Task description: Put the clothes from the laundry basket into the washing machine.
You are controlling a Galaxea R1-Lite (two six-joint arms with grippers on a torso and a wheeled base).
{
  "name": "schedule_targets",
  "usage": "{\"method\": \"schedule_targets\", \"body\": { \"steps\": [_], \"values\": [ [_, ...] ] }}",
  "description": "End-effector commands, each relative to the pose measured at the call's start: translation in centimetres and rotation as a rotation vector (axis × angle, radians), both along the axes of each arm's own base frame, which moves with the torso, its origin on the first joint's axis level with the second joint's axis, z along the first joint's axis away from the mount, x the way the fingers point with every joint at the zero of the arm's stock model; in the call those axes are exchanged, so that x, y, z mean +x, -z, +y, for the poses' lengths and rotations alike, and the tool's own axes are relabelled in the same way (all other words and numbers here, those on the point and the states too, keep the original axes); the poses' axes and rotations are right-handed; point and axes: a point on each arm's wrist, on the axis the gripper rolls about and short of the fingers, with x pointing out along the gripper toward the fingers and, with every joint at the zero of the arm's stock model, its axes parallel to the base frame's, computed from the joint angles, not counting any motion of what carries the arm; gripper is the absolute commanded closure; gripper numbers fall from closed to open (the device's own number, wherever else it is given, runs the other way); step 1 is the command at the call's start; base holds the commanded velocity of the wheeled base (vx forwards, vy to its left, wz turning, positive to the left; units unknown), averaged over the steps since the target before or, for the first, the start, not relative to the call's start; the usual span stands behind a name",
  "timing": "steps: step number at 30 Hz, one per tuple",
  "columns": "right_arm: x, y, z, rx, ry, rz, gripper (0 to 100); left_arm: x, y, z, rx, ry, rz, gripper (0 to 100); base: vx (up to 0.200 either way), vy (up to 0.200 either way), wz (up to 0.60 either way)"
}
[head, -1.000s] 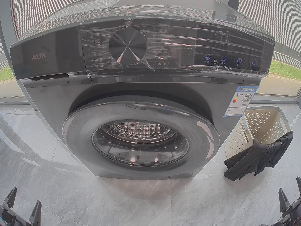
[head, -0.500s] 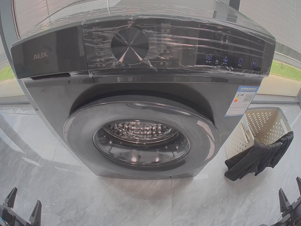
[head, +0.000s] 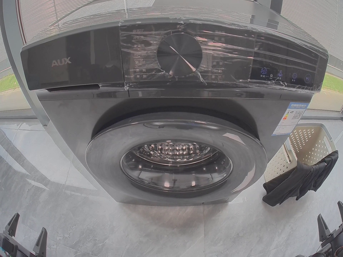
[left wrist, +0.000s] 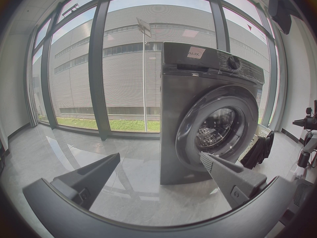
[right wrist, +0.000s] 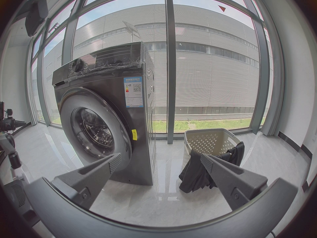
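— Two claws to report. How do they stand?
— The left claw (head: 28, 229) is held well above the pale marble floor (head: 107, 225), fingers spread wide with nothing between them. The right claw (head: 330, 216) is the same: parted and holding nothing.
— And the clothes?
— One black garment (head: 300, 182), ahead of the right claw and well apart from it. It hangs over the near rim of the laundry basket (head: 316, 143), and its lower end lies on the floor.
— Anything more inside the basket?
— I cannot tell, because the garment hides the bottom.
— Where does the basket stand?
— On the floor ahead of the right claw. It is cream and perforated, and it is near the washing machine (head: 171, 100) with a strip of floor between them.
— The machine itself?
— Dark grey, front-loading, ahead of both claws and roughly midway between them. Its round door (head: 175, 161) is shut, and the drum shows through the glass. Clear film wraps the control panel around the dial (head: 179, 54). A label (head: 291, 118) sits on the front corner toward the basket.
— Behind it?
— Tall windows (left wrist: 125, 83), far beyond either claw.
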Motion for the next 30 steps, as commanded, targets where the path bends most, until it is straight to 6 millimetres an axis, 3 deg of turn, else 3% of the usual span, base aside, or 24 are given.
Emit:
{"method": "schedule_targets", "body": {
  "steps": [1,5,11,30],
  "values": [
    [0.06,0.51,0.0,0.0,-0.002,0.008,0,-0.01,0.53,0.0,-0.002,0.001,0.0,0,0.0,0.0,0.0],
    [0.05,0.51,0.0,0.0,-0.001,0.007,0,-0.01,0.53,0.0,-0.002,0.001,0.0,0,0.0,0.0,0.0],
    [0.06,0.51,0.0,0.0,-0.002,0.008,0,-0.01,0.53,0.0,0.005,-0.003,-0.001,0,-0.2,0.0,0.0],
    [0.06,0.51,0.0,0.001,0.004,0.008,0,-0.01,0.53,0.0,0.006,-0.003,-0.001,0,0.0,0.0,0.0]
  ]
}}
